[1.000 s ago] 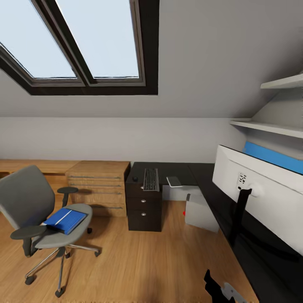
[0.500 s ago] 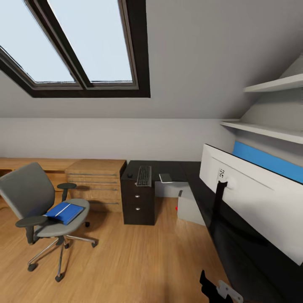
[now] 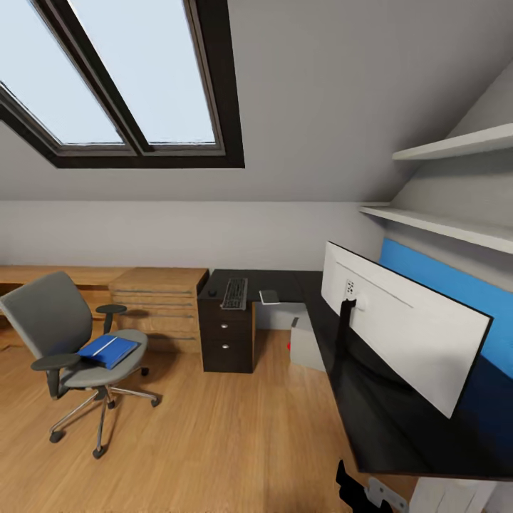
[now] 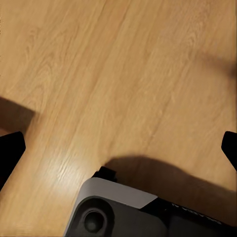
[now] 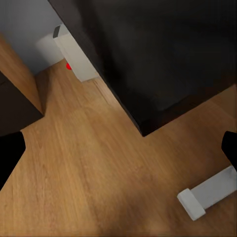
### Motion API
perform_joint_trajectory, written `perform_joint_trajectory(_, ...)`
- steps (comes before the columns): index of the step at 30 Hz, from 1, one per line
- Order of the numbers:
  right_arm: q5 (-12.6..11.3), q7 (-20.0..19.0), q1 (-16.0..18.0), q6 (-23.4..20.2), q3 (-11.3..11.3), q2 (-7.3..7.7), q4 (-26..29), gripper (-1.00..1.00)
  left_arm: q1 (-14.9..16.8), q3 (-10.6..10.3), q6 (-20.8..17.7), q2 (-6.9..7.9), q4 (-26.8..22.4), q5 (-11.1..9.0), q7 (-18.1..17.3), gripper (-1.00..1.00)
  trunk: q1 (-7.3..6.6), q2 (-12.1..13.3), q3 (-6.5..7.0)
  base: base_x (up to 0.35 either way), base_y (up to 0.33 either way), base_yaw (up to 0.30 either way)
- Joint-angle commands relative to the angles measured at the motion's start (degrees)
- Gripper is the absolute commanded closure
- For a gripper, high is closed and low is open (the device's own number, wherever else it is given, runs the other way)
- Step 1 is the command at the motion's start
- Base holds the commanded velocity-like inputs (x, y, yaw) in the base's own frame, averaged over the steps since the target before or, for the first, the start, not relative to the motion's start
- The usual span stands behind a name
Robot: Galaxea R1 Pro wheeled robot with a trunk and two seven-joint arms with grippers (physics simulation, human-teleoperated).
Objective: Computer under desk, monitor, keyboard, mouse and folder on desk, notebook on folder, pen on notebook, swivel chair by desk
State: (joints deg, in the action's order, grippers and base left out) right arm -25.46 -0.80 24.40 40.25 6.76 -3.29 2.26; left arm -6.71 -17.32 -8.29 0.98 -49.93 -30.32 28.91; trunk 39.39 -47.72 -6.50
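The grey swivel chair [image 3: 57, 335] stands on the floor at the left, apart from the black desk [image 3: 313, 313], with the blue folder [image 3: 108, 349] on its seat. On the desk's far wing lie the keyboard [image 3: 235, 293], the mouse [image 3: 212, 293] to its left and the grey notebook [image 3: 270, 296] to its right. I cannot make out the pen. The monitor [image 3: 399, 328] stands on the near wing, its white back toward me. The computer [image 3: 306, 347] sits under the desk. My left gripper [image 4: 118, 150] hangs open over bare floor. My right gripper [image 5: 118, 150] is open near the desk's corner [image 5: 148, 59].
A light wood chest of drawers [image 3: 160, 303] stands between the chair and the desk's drawer unit [image 3: 226, 338]. White shelves [image 3: 456, 146] and a blue wall panel [image 3: 463, 292] sit behind the monitor. A roof window [image 3: 121, 78] is overhead. The foot of the desk's white leg is by the desk corner.
The whole picture has shifted left and the things look smaller, so the camera has moved back and turned. Chair, folder and desk items keep their places.
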Motion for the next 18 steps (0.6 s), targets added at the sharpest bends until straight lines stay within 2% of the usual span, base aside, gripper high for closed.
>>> perform_joint_trajectory(1,0.23,-0.08,0.04,0.16,0.47,-0.03,-0.03,-1.00,0.01,-0.22,-0.24,0.09,-0.17,-0.31,0.45,-1.00,0.01,-0.07,-0.08,-0.036,-0.029,0.000)
perform_joint_trajectory(3,0.23,-0.08,0.04,0.15,0.49,-0.04,-0.04,-1.00,0.02,-0.20,-0.24,0.12,-0.17,-0.31,0.45,-1.00,0.01,-0.07,-0.08,-0.026,-0.021,0.000)
perform_joint_trajectory(4,0.26,-0.08,0.04,0.15,0.45,0.01,0.02,-1.00,0.03,-0.21,1.07,0.33,-0.17,-0.29,0.41,-1.00,0.01,-0.07,-0.15,-0.263,0.000,0.000)
perform_joint_trajectory(13,0.30,-0.08,0.04,0.14,0.44,0.02,0.02,-1.00,0.02,-0.25,2.04,0.32,-0.09,-0.35,0.39,-1.00,0.01,-0.07,-0.90,-0.286,0.000,0.000)
perform_joint_trajectory(18,0.32,-0.08,0.04,0.14,0.44,0.03,0.02,-1.00,0.03,-0.24,2.10,0.33,-0.08,-0.35,0.42,-1.00,0.01,-0.07,-1.34,-0.110,0.000,0.000)
